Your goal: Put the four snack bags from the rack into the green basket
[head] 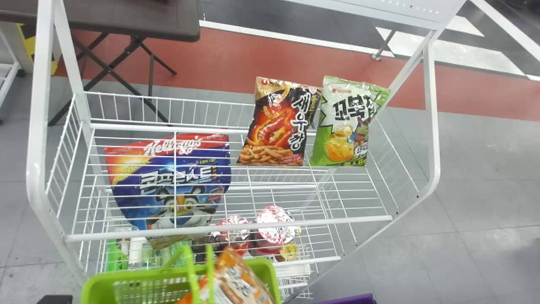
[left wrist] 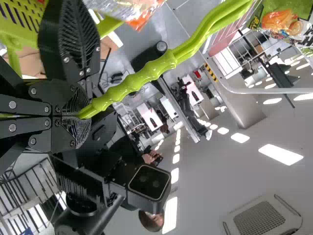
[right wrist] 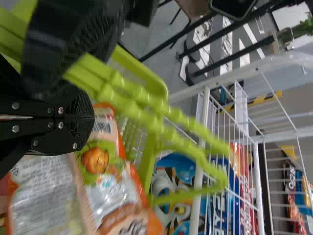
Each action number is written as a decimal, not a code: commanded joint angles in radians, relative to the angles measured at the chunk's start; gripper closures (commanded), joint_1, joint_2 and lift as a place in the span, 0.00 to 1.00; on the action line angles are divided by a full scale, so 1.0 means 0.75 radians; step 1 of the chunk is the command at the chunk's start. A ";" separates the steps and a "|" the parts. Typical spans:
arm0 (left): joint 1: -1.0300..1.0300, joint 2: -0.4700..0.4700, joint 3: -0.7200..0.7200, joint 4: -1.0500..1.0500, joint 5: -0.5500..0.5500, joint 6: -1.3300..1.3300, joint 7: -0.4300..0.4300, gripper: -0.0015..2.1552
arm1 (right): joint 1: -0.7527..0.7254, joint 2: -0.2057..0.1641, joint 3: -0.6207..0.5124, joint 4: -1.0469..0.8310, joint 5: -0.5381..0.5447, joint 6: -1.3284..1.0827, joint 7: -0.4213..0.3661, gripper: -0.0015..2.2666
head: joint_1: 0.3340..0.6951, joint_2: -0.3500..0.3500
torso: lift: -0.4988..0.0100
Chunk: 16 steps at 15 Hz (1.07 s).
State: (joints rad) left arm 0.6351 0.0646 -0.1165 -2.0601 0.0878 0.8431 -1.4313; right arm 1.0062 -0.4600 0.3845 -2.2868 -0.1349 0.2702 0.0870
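Steady the handle (left wrist: 142, 73) pinched by the left gripper (left wrist: 82, 116), settling the orange bag (head: 240, 285) low; the right gripper (right wrist: 90, 117) seems pressed together.

I see smooth plastic on the green basket (head: 98, 287) at seven o'clock. The snack bag (head: 346, 122) at two looks glossy.

The place is looking like a lab or workshop hall: a shop-style rack (head: 329, 222) is displaying packaged snacks (head: 278, 126), a red lane (head: 236, 63) is crossing the grey floor (head: 485, 169), and ceiling panels (left wrist: 280, 154) are glowing.
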 commanded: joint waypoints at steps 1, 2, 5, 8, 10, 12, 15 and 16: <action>0.000 -0.002 0.000 0.000 -0.001 0.000 0.000 0.99 | -0.008 -0.013 0.019 -0.007 0.008 -0.005 -0.018 0.92 | 1.00 0.06 | 0.97; 0.000 0.000 0.000 0.002 -0.001 0.000 0.000 0.99 | -0.014 -0.013 0.009 -0.005 0.008 -0.018 -0.055 0.79 | 1.00 0.07 | 0.97; 0.000 0.000 0.002 0.002 -0.001 0.000 0.002 0.99 | -0.045 -0.004 -0.048 0.000 0.106 -0.071 -0.237 0.40 | 1.00 0.03 | 0.97; 0.000 -0.002 0.002 0.002 -0.003 0.000 0.006 0.99 | -0.074 0.055 -0.167 0.028 0.106 -0.071 -0.292 0.39 | 1.00 0.00 | 0.97; 0.000 -0.002 0.000 0.002 -0.007 0.000 0.008 0.99 | -0.082 0.112 -0.257 0.028 0.096 -0.099 -0.292 0.39 | 1.00 0.00 | 0.97; 0.000 -0.002 -0.006 0.000 -0.011 0.004 0.012 0.99 | -0.096 0.161 -0.339 0.004 0.094 -0.144 -0.294 0.36 | 1.00 0.00 | 0.97; 0.000 -0.002 -0.014 -0.004 -0.015 0.012 0.014 0.99 | -0.145 0.225 -0.431 -0.031 0.073 -0.214 -0.294 0.36 | 1.00 0.00 | 0.97; 0.000 -0.002 -0.014 -0.004 -0.015 0.012 0.014 0.99 | -0.172 0.241 -0.457 -0.045 0.057 -0.234 -0.294 0.35 | 1.00 0.00 | 0.97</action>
State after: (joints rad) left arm 0.6351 0.0628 -0.1268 -2.0620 0.0768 0.8506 -1.4204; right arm 0.9027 -0.2979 0.0714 -2.3066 -0.0768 0.1186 -0.1335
